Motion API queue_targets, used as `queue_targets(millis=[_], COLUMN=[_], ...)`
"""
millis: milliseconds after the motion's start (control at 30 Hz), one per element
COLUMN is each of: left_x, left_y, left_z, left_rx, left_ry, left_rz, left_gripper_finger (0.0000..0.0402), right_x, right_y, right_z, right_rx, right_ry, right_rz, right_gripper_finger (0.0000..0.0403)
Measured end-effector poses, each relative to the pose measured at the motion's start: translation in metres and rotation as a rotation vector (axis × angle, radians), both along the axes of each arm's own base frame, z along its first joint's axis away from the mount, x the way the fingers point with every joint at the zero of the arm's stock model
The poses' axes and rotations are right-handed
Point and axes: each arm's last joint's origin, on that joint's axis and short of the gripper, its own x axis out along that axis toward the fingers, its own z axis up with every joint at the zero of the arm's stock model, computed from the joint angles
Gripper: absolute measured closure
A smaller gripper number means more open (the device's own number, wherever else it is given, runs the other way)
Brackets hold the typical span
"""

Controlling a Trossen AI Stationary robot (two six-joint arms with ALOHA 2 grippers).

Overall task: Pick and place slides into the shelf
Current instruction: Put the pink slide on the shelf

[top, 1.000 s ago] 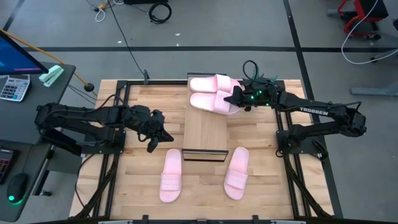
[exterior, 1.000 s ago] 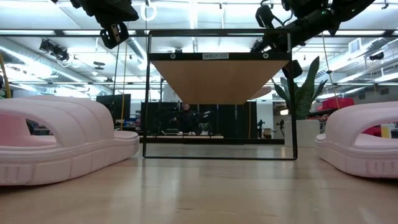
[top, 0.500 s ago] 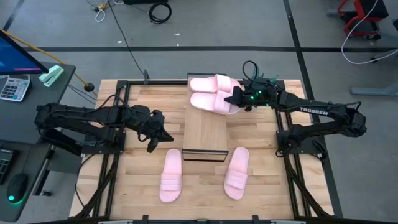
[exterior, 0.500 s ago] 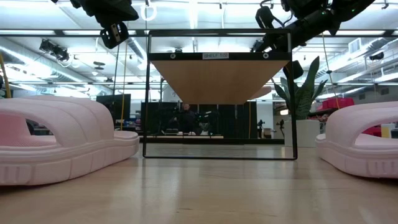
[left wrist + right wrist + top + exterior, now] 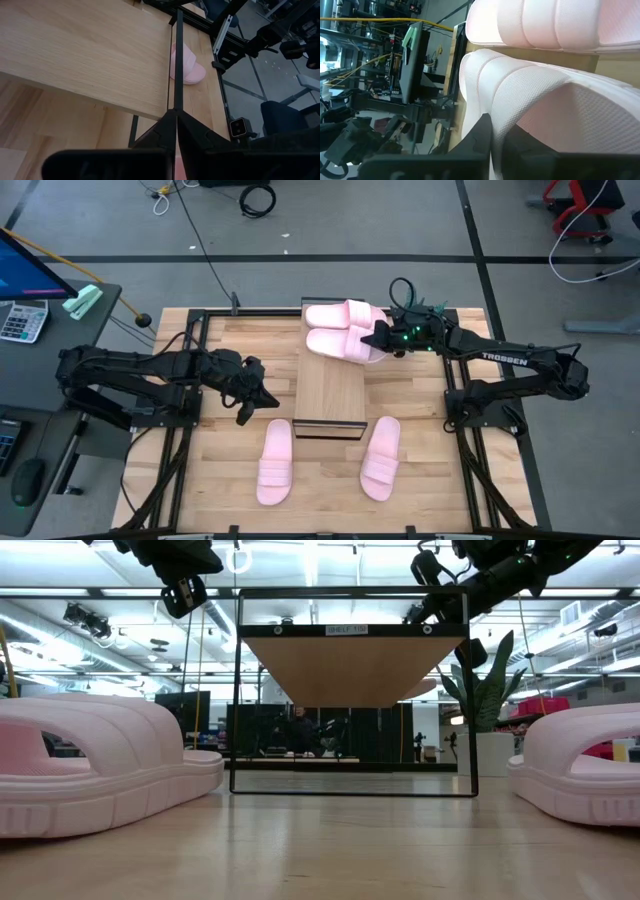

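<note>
Nothing has shifted since the earlier frames: both arms, all four slides and the shelf sit exactly where they were.

The right gripper (image 5: pixel 378 338) hangs over the far end of the shelf (image 5: pixel 332 390), its fingers clamped on the edge of the nearer slide (image 5: pixel 340 345). That slide lies crosswise on the board, directly under and just left of this gripper. In the right wrist view a dark finger (image 5: pixel 482 137) presses against the slide's textured pink strap (image 5: pixel 530 85), with the pale wood of the board showing beyond it. The second slide (image 5: pixel 342 313) lies just past the gripper on the same board end, touching the held one along its side.

The left gripper (image 5: pixel 257 393) hovers above the table (image 5: pixel 220 480), just off the shelf's left edge, its fingers together and holding nothing. Its wrist view looks along the board's edge and the thin black frame, with the shut fingers (image 5: pixel 175 130) meeting in a point.

Two more slides rest on the table at the near end of the shelf. One (image 5: pixel 275 462) lies below and slightly right of the left gripper, the other (image 5: pixel 380 457) well apart from both grippers, on the shelf's right side. Seen from table level, they sit either side of the black frame.
</note>
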Motion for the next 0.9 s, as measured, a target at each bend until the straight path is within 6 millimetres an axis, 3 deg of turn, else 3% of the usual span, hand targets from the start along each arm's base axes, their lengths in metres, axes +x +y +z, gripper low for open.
queue_targets(millis=[467,900], left_x=[0.0,0.0], left_y=[-0.0001,-0.0001], left_z=[0.0,0.0], left_rx=[0.0,0.0], left_ry=[0.0,0.0], left_rz=[0.0,0.0], left_gripper_finger=[0.0378,0.038], right_x=[0.0,0.0001], right_y=[0.0002,0.0005], right_z=[0.0,0.0], right_rx=[-0.03,-0.034], right_ry=[0.008,0.008], right_rz=[0.024,0.039], right_gripper_finger=[0.0336,0.0333])
